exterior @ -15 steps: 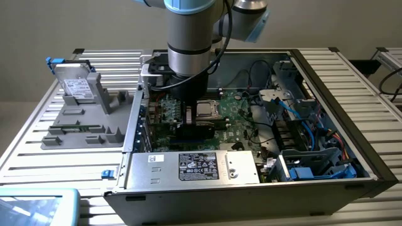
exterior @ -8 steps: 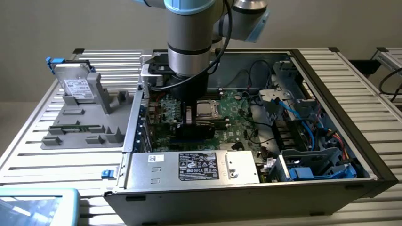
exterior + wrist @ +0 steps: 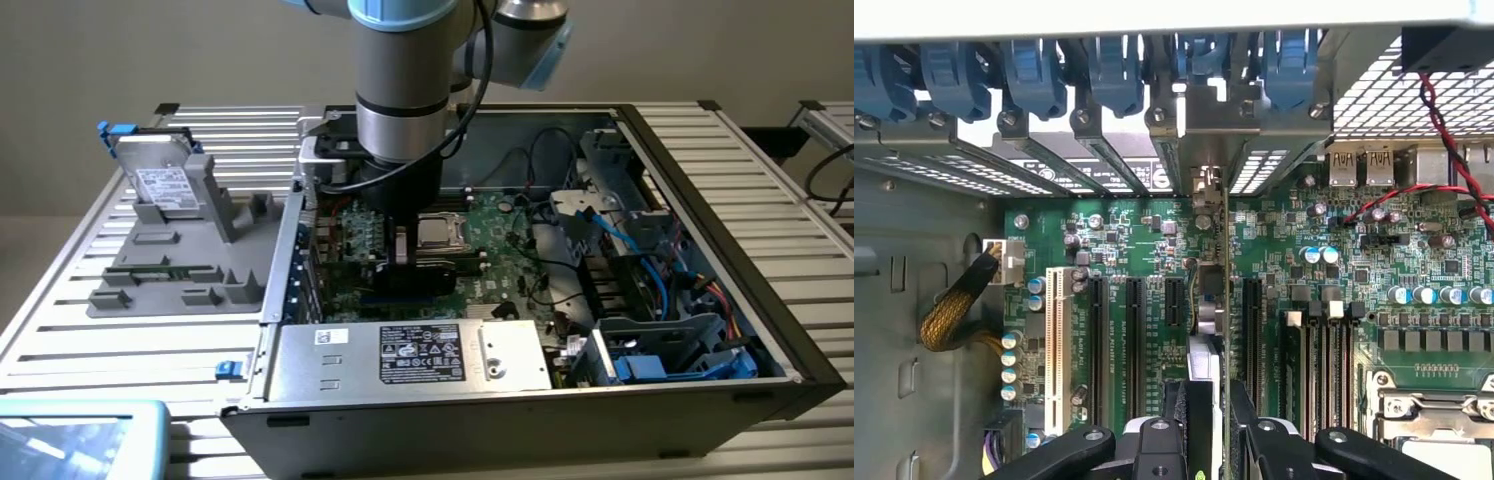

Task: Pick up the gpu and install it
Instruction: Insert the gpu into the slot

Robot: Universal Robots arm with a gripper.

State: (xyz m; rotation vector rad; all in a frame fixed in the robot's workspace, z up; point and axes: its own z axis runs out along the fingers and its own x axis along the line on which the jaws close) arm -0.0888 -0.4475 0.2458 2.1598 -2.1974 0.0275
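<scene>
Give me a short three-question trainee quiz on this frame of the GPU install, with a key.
1. True or false: the silver hard drive stands in the grey tray, outside the computer case.
2. Where is the gripper? A: over the grey tray. B: inside the computer case, over the motherboard. C: beside the hard drive.
3. Fill in: in the wrist view, the thin card seen edge-on between the gripper's fingers is the ____.

Key: 1 true; 2 B; 3 gpu.
</scene>
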